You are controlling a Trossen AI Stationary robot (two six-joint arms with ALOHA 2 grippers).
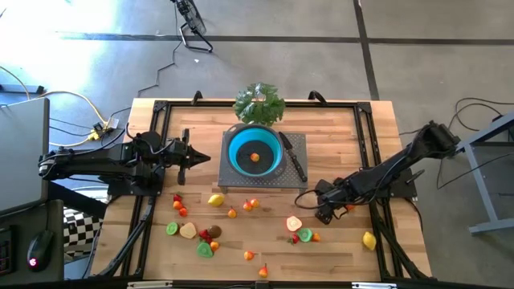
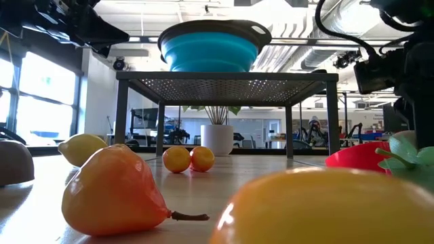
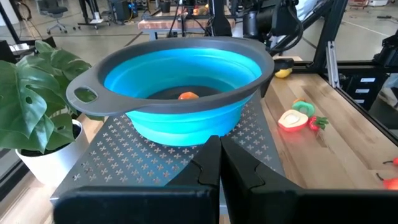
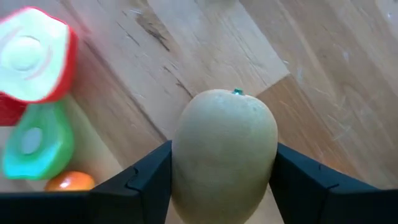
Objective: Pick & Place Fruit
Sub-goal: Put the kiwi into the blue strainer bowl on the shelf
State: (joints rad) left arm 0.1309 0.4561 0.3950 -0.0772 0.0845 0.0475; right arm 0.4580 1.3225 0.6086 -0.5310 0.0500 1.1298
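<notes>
The right tool (image 4: 221, 180) has closed around a pale tan, egg-shaped plastic fruit (image 4: 224, 152) on the wooden tabletop (image 4: 311, 81); it should hold squarely before lifting. The left tool (image 3: 219, 163) is waiting shut, empty.

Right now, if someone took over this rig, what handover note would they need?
Left gripper: jaws shut, empty, waiting beside the blue bowl.
Right gripper: low over the table's right front, jaws closed on a pale green fruit, not lifted.
Done: one orange fruit in the bowl.
Left: the rest, scattered along the front, including two lemons.
</notes>
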